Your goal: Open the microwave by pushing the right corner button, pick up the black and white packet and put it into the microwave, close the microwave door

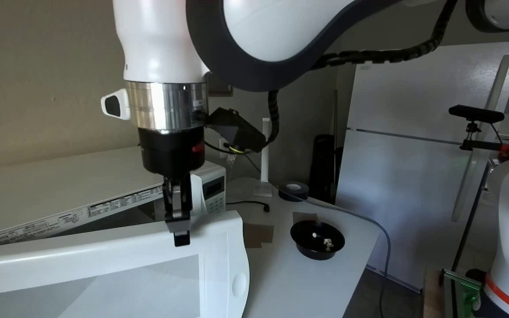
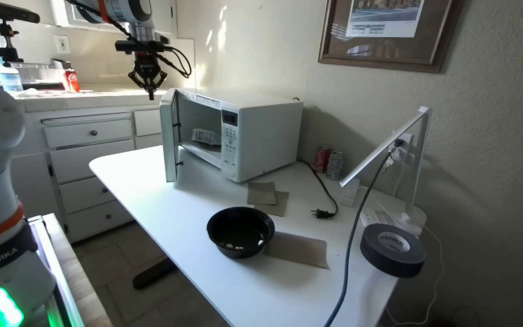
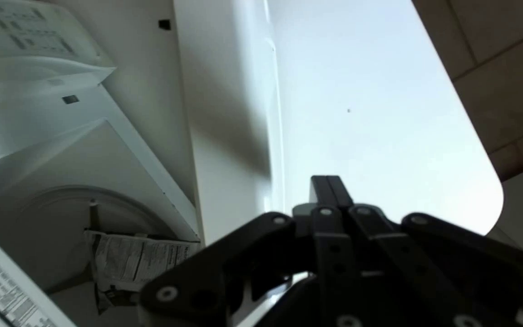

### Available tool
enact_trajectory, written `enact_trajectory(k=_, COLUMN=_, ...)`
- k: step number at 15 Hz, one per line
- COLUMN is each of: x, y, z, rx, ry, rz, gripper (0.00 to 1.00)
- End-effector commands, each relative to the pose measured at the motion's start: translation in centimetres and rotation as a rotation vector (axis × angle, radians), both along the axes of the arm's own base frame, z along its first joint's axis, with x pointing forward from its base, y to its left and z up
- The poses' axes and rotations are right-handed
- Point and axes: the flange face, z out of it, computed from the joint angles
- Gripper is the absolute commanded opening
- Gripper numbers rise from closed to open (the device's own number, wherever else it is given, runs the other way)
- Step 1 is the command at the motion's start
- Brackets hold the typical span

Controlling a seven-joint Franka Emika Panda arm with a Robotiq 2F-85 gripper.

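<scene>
In an exterior view, the white table [image 1: 298,278] spreads at five o'clock, a fridge [image 1: 413,159] at three; in an exterior view, drawers [image 2: 91,159] sit at nine. In the wrist view, tiled floor [image 3: 509,86] shows at two, the gripper [image 3: 331,180] has its jaws together, the packet [image 3: 139,261] lies inside the microwave [image 3: 139,147] at eight.

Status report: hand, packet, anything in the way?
Hand shut, empty, near top of open microwave door, outer side. Black and white packet inside microwave. Nothing seen blocking door's swing.
</scene>
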Motion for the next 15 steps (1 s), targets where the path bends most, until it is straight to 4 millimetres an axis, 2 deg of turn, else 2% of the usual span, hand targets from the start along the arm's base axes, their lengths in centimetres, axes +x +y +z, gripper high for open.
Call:
enact_trajectory(k=1, x=-2.3, y=-1.1, z=-2.0, rx=0.041, ry=0.055, rz=-0.024, gripper=0.0)
enact_trajectory(k=6, x=-2.8, y=-2.8, z=-4.9, rx=0.011, ry=-0.002, rz=-0.002, gripper=0.0)
enact_trajectory(k=9, x=-2.7, y=-3.7, z=-5.9, rx=0.005, ry=-0.056, rz=-0.003, gripper=0.0)
enact_trajectory(k=15, x=-0.7, y=-6.4, z=-6.3, rx=0.073, ry=-0.254, rz=-0.101, gripper=0.0)
